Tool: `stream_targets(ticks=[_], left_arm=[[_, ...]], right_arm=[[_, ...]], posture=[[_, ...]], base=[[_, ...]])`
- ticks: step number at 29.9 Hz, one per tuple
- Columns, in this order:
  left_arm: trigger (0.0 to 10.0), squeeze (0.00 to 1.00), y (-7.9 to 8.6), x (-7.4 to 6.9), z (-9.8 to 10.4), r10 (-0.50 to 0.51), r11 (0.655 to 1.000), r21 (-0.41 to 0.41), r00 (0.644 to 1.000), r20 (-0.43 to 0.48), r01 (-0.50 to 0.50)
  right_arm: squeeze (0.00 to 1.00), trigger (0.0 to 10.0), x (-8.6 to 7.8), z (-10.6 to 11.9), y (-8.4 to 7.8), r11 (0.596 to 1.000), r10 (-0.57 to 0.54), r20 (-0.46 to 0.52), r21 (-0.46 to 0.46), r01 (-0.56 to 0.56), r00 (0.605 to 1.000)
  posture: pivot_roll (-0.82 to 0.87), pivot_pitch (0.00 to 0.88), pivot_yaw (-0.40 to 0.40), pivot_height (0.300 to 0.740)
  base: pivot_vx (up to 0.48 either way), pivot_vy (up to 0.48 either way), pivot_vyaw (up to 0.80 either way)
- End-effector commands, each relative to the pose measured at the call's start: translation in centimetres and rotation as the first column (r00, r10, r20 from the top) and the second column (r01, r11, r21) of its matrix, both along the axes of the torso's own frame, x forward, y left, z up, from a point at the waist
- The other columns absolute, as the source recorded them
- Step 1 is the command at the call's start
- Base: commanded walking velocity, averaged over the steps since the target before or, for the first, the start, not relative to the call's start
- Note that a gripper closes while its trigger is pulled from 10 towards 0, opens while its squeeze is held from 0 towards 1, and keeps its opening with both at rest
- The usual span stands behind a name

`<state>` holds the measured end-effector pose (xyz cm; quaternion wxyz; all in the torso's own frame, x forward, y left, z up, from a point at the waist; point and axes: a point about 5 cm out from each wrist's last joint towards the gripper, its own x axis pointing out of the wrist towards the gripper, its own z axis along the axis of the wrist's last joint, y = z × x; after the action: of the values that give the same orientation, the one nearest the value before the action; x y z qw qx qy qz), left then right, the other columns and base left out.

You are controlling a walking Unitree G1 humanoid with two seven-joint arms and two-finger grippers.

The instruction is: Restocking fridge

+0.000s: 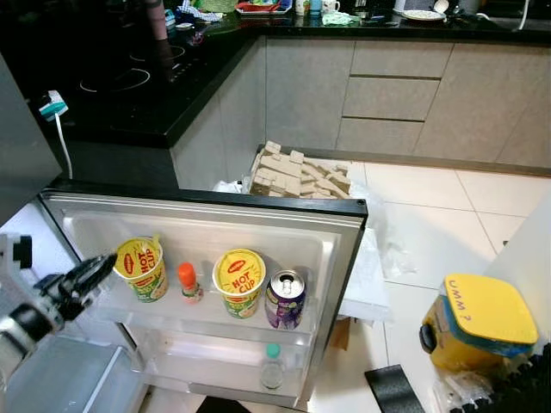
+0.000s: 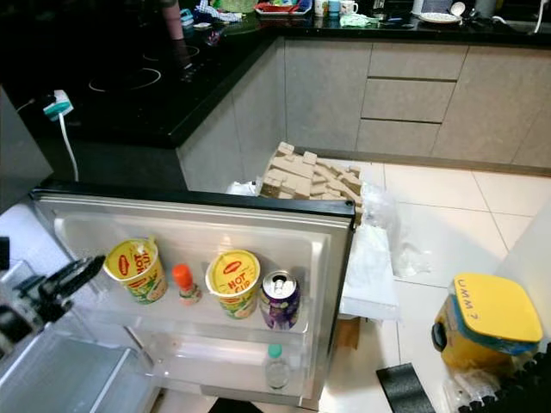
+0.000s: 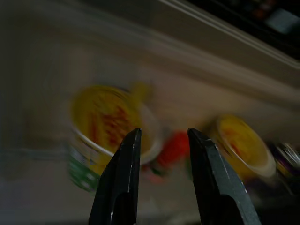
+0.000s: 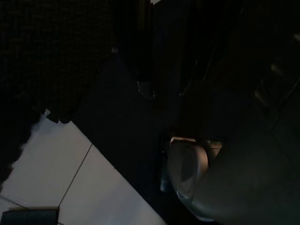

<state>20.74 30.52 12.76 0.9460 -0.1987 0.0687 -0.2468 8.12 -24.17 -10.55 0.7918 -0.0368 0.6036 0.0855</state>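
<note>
The fridge door (image 1: 343,258) stands wide open before me. Its upper shelf holds two yellow noodle cups (image 1: 142,268) (image 1: 239,282), a small orange-capped bottle (image 1: 189,282) between them and a purple can (image 1: 285,299). A clear bottle with a green cap (image 1: 272,366) stands on the shelf below. My left gripper (image 1: 102,267) hovers just left of the first cup, open, with nothing between its fingers (image 3: 123,173). The left wrist view is blurred and looks at that cup (image 3: 105,126) and the orange-capped bottle (image 3: 171,150). The right wrist view is dark.
A yellow-lidded container (image 1: 482,323) sits at the lower right on the tiled floor, with a flat black object (image 1: 392,387) beside it. A pile of cardboard pieces (image 1: 297,176) lies behind the door. Black countertop (image 1: 129,103) and grey cabinets (image 1: 396,95) run along the back.
</note>
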Motion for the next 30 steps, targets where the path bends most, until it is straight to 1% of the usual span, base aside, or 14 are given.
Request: stream_targets(ticks=[1,5,6,8,12,17,20,21,22,23,25,26,29,30], left_arm=[[10.0,0.0,-0.2,-0.4,0.9,-0.073,0.997,0.029,0.996,0.041,0.072],[10.0,0.0,-0.6,-1.9,0.7,-0.133,0.991,-0.018,0.989,0.069,0.135],[10.0,0.0,-1.4,-3.2,-0.1,-0.201,0.977,-0.055,0.978,0.053,0.204],[10.0,0.0,-1.8,-3.7,-0.6,-0.229,0.971,-0.068,0.973,0.031,0.23],[10.0,0.0,-3.8,-5.6,-4.8,-0.34,0.939,-0.109,0.927,-0.161,0.326],[10.0,0.0,-5.5,-8.1,-11.1,-0.34,0.94,-0.137,0.84,-0.422,0.312],[10.0,0.0,-5.9,-8.6,-12.1,-0.341,0.94,-0.149,0.819,-0.462,0.308],[10.0,0.0,-6.0,-8.9,-12.7,-0.325,0.945,-0.148,0.814,-0.481,0.291],[10.0,0.0,-6.5,-9.7,-14.5,-0.297,0.954,-0.14,0.782,-0.547,0.264],[10.0,0.0,-6.5,-9.7,-14.5,-0.297,0.954,-0.14,0.782,-0.547,0.264],[10.0,0.0,-6.4,-11.1,-17.9,-0.158,0.986,-0.074,0.712,-0.684,0.147],[10.0,0.0,-6.4,-11.1,-17.9,-0.158,0.986,-0.074,0.712,-0.684,0.147],[10.0,0.0,-6.5,-12.3,-20.6,0.029,0.999,0.048,0.618,-0.786,0.015],[10.0,0.0,-6.4,-12.8,-21.4,0.127,0.992,0.115,0.567,-0.814,-0.056]], right_arm=[[0.0,10.0,0.0,0.0,0.1,1.0,0.011,-0.004,0.006,-0.011,1.0],[0.0,10.0,0.0,0.0,0.1,1.0,0.011,-0.005,0.006,-0.011,1.0],[0.0,10.0,0.0,0.0,0.1,1.0,0.012,-0.005,0.005,-0.012,1.0],[0.0,10.0,0.0,0.0,0.0,1.0,0.012,-0.005,0.005,-0.012,1.0],[0.0,10.0,0.2,0.0,0.0,1.0,0.013,-0.003,0.002,-0.013,1.0],[0.0,10.0,0.2,0.0,0.1,1.0,0.016,-0.001,-0.002,-0.016,1.0],[0.0,10.0,0.3,0.0,0.0,1.0,0.016,0.0,-0.004,-0.016,1.0],[0.0,10.0,0.3,0.0,0.0,1.0,0.019,-0.001,-0.007,-0.019,1.0],[0.0,10.0,0.3,0.1,-0.1,0.999,0.026,0.0,-0.028,-0.026,1.0],[0.0,10.0,0.3,0.1,-0.1,0.999,0.026,0.0,-0.028,-0.026,1.0],[0.0,10.0,0.6,0.2,-0.6,0.996,0.027,0.006,-0.082,-0.027,1.0],[0.0,10.0,0.6,0.2,-0.6,0.996,0.027,0.006,-0.082,-0.027,1.0],[0.0,10.0,1.0,0.3,-0.9,0.991,0.02,0.024,-0.133,-0.017,1.0],[0.0,10.0,1.2,0.3,-1.1,0.989,0.017,0.031,-0.15,-0.012,0.999]], posture=[[-0.04,0.0,0.005,0.74],[-0.04,0.0,0.002,0.74],[-0.04,0.0,0.001,0.74],[-0.04,0.0,0.001,0.74],[-0.04,0.0,0.001,0.74],[-0.04,0.0,-0.005,0.74],[-0.04,0.0,-0.005,0.74],[-0.04,0.0,-0.006,0.74],[-0.04,0.0,-0.008,0.74],[-0.04,0.0,-0.008,0.74],[-0.04,0.0,-0.005,0.74],[-0.04,0.0,-0.005,0.74],[-0.04,0.0,-0.001,0.74],[-0.04,0.0,-0.001,0.74]], base=[[0.0,0.0,0.0],[0.0,0.0,0.0],[0.0,0.0,0.0],[0.0,0.0,0.0],[0.0,0.0,0.0],[0.0,0.0,0.0],[0.0,0.0,0.0],[0.0,0.0,0.0],[0.0,0.0,0.0],[0.0,0.0,0.0],[0.0,0.0,0.0],[0.0,0.0,0.0],[0.0,0.0,0.0],[0.0,0.0,0.0]])
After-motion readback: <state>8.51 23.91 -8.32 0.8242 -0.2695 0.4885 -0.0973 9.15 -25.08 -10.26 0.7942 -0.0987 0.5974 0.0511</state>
